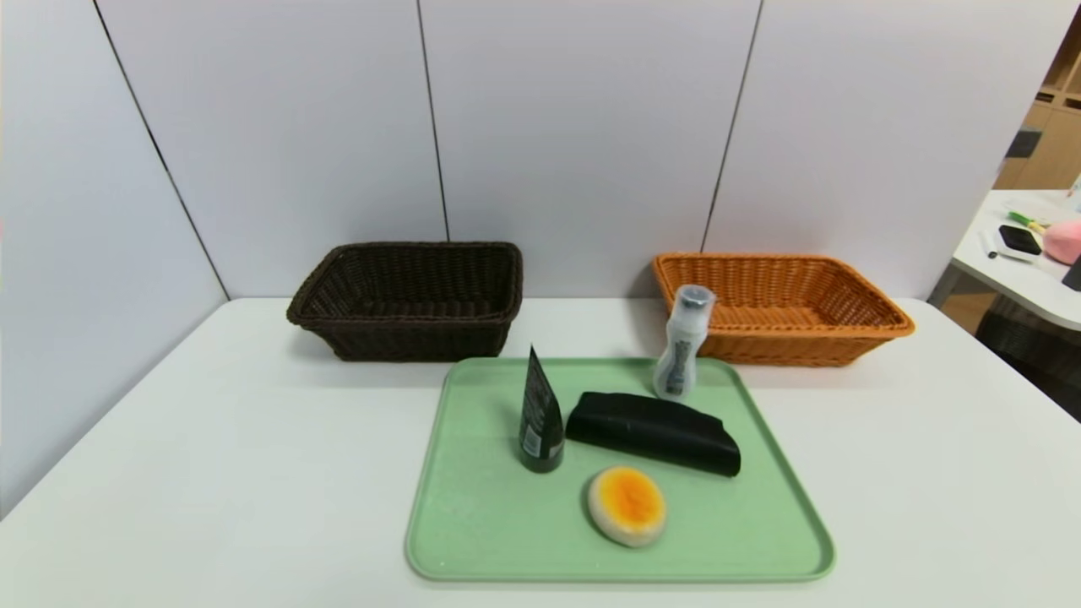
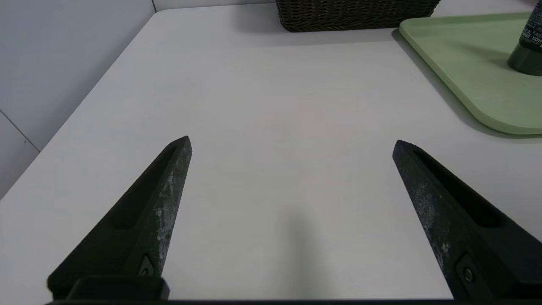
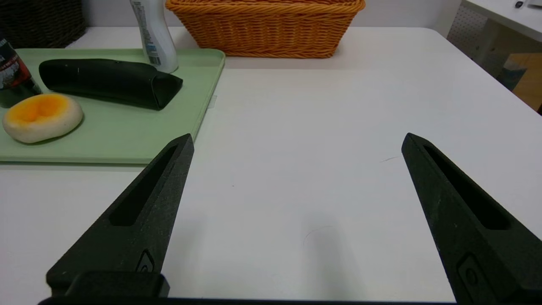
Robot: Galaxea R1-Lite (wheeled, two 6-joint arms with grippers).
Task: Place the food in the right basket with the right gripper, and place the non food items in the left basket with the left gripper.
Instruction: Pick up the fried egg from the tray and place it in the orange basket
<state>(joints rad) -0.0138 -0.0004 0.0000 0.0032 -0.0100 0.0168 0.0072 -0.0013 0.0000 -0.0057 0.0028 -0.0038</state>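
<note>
I am holding my black two-fingered right gripper wide and empty above the bare white table, right of the pale green tray; my left gripper is hanging equally wide to the tray's left. The small round bun with the orange-yellow centre is lying at the tray's near edge. Just behind it are lying the long black folded pouch and standing the dark green squeeze tube, with the translucent white bottle farther back. The orange wicker basket and dark brown wicker basket are waiting far off. I am judging the risk: reaching carelessly could topple the tube or squash the bun.
</note>
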